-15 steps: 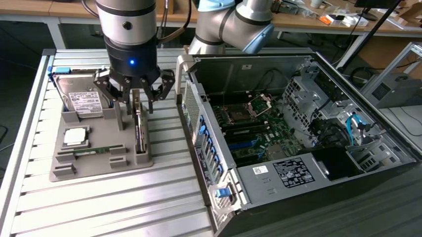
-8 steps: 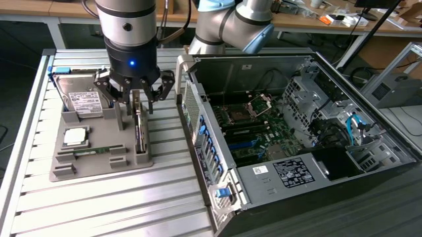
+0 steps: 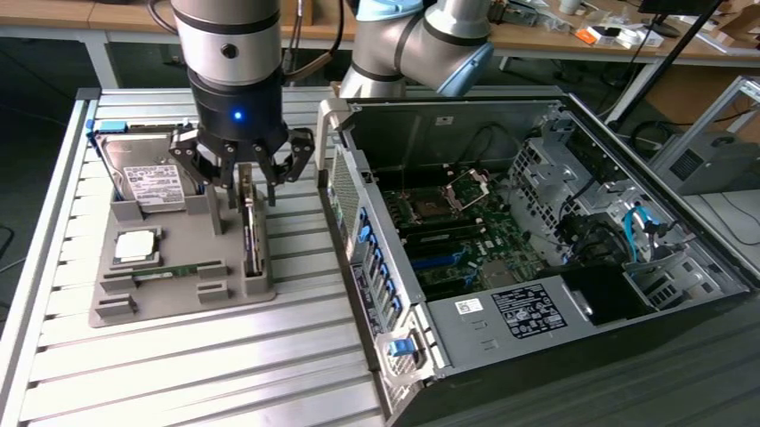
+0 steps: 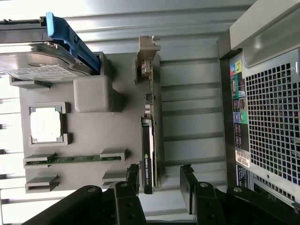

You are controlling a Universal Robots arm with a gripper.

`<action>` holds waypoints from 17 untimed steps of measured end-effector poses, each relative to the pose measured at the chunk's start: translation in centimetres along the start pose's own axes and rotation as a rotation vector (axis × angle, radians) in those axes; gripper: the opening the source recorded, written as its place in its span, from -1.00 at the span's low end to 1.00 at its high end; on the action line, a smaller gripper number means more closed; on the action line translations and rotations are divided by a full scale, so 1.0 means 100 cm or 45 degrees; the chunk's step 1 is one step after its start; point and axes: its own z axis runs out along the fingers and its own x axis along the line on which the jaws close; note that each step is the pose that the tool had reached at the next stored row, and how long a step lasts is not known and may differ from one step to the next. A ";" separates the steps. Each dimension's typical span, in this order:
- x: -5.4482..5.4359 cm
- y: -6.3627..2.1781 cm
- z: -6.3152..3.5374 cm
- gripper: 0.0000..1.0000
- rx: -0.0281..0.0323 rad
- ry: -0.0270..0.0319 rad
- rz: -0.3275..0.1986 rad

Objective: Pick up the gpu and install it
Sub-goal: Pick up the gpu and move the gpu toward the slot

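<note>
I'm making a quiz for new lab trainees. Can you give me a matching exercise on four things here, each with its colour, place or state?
1 gpu
2 hard drive
3 memory stick
4 computer case

A green, standing on edge
B open, motherboard showing
C white label
D on edge, under the open gripper

Pairs: 1-D, 2-C, 3-A, 4-B

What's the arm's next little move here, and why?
Probably ease straight down a little. The gripper is open and straddles the gpu, which stands on edge in the gray holder. Its fingers look level with just the card's top edge, so a deeper hold seems safer.
</note>
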 end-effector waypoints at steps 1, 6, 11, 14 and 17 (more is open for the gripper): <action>0.000 0.0000 0.0002 -0.04 0.0001 0.0001 0.000; 0.000 -0.0001 0.0013 -0.04 0.0000 0.0000 0.000; 0.000 -0.0001 0.0025 -0.04 0.0001 0.0001 0.000; 0.000 -0.0002 0.0031 -0.04 0.0001 0.0001 0.000; 0.001 -0.0002 0.0036 -0.04 0.0001 0.0001 0.000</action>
